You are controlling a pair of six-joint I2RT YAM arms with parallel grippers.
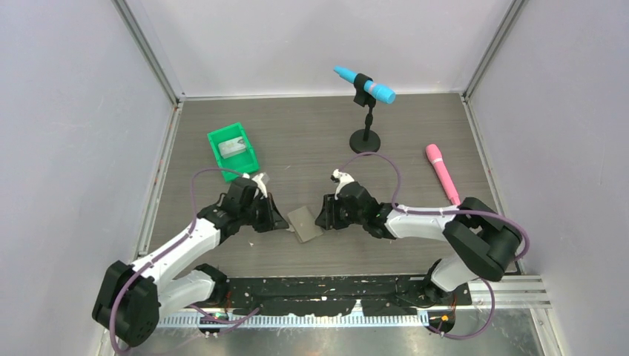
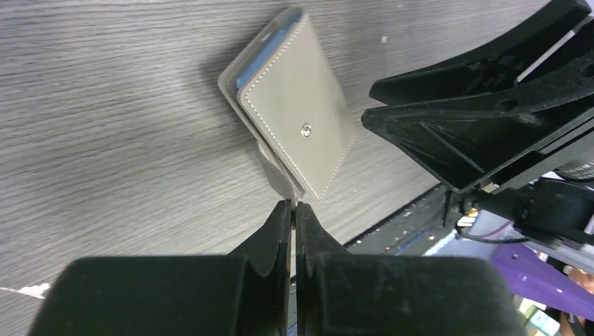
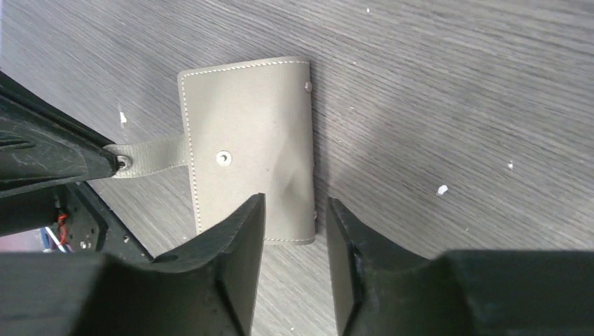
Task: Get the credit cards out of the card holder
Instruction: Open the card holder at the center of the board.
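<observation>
Grey card holder (image 1: 305, 223) on the table (image 1: 415, 126) between left tool (image 1: 280, 221) and right tool (image 1: 323, 215); green bin (image 1: 232, 150) beyond

The holder (image 1: 305, 223) lies on the table (image 1: 386, 252), front middle, between the left gripper (image 1: 285, 222) on its left and the right gripper (image 1: 320, 216) on its right; the bin (image 1: 222, 137) sits behind-left, a flat item (image 1: 233, 147) in it; the stand mic (image 1: 378, 90) is behind; the loose mic (image 1: 443, 173) lies right

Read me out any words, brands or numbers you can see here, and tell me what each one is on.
No text can be read in any view.
The card holder is plain, with only a snap stud.
Any marks on the grey item in the green bin are too small to read.
</observation>
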